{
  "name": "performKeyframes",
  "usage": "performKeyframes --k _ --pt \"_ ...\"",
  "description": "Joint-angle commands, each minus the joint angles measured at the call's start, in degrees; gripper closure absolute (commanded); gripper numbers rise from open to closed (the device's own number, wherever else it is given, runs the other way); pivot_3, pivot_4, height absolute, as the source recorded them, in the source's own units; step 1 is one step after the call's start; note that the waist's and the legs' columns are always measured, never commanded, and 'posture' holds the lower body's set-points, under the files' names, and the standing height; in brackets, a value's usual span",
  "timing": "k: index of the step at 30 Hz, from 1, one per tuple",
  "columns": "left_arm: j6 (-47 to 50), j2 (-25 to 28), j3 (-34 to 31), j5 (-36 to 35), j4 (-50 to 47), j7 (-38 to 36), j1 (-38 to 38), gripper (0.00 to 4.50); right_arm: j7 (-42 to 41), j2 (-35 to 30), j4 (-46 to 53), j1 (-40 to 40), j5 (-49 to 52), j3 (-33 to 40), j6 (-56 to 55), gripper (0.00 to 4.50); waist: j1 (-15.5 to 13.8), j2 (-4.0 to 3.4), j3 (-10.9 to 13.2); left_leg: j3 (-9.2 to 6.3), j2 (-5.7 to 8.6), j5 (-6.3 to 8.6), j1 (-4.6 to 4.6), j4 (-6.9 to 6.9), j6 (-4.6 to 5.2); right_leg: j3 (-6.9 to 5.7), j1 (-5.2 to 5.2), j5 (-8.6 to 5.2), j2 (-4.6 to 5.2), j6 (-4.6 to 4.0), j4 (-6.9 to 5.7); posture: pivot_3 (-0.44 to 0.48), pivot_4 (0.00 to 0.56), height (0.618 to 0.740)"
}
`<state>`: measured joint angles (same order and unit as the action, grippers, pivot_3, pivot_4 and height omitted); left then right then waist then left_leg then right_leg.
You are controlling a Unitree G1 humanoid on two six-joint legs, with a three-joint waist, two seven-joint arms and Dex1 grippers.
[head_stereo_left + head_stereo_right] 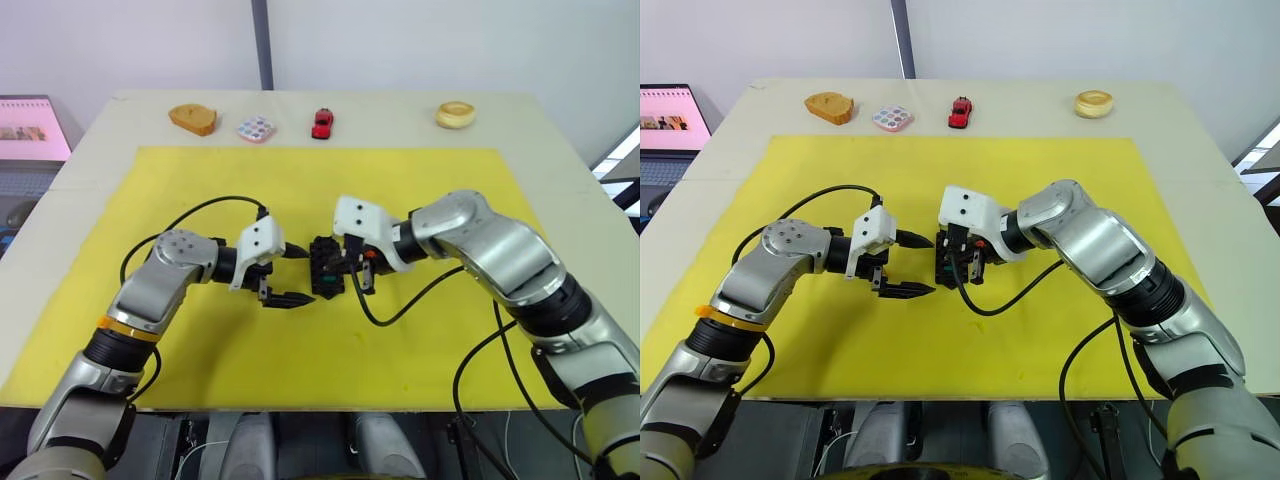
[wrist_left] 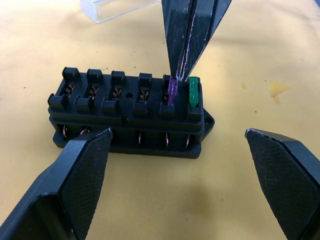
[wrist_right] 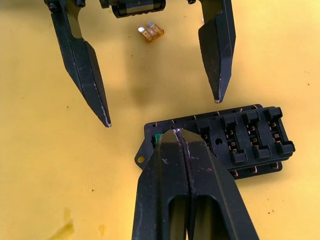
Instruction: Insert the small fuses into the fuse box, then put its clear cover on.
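The black fuse box (image 2: 130,112) lies in the middle of the yellow mat (image 1: 420,350). A green fuse (image 2: 193,91) stands in its end slot. Beside it a purple fuse (image 2: 172,91) sits at the neighbouring slot, with my right gripper (image 2: 180,75) shut on its top from above. My left gripper (image 1: 300,276) is open, its two fingers spread just to the left of the fuse box and not touching it. An amber fuse (image 3: 151,32) lies loose on the mat under my left wrist. The clear cover (image 2: 120,10) rests on the mat beyond the box.
Along the table's far edge stand a bread slice (image 1: 193,118), a pastel-dotted white tile (image 1: 256,129), a red toy car (image 1: 322,122) and a round bun (image 1: 455,114). A screen (image 1: 30,130) sits off the table's left. Black cables loop beside both wrists.
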<state>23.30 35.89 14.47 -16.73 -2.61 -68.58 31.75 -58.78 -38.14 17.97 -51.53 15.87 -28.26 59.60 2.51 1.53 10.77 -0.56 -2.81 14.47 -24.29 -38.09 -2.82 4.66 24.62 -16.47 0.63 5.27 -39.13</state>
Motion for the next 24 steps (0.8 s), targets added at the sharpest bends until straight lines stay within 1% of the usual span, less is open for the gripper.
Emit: performKeyframes --k 1,11,24 --pt "-0.6 0.01 -0.68 0.0 -1.01 -0.08 0.53 0.0 0.01 -0.53 -0.09 0.07 -0.58 0.08 -1.42 4.48 0.01 0.0 0.0 0.0 0.0 0.0 0.0 0.0 0.0 0.0 0.0 0.0 0.0 0.0 0.0 0.0 0.15 0.74" --pt "-0.57 -0.13 -0.63 -0.02 -1.2 0.08 0.44 0.0 -0.68 -1.5 -3.04 1.22 -2.87 -2.64 -4.35 4.48 0.0 0.0 0.0 0.0 0.0 0.0 0.01 0.0 0.0 0.0 -0.01 0.0 0.0 0.0 0.0 0.0 0.15 0.74" --pt "-0.61 -0.28 -0.72 -0.03 -1.45 0.33 0.28 0.0 -1.9 -2.18 -6.36 2.09 -6.93 -5.99 -6.51 4.48 -0.01 0.0 -0.05 0.01 0.0 0.0 0.27 0.0 0.0 0.0 -0.25 0.0 0.0 0.0 0.0 0.0 0.15 0.74"
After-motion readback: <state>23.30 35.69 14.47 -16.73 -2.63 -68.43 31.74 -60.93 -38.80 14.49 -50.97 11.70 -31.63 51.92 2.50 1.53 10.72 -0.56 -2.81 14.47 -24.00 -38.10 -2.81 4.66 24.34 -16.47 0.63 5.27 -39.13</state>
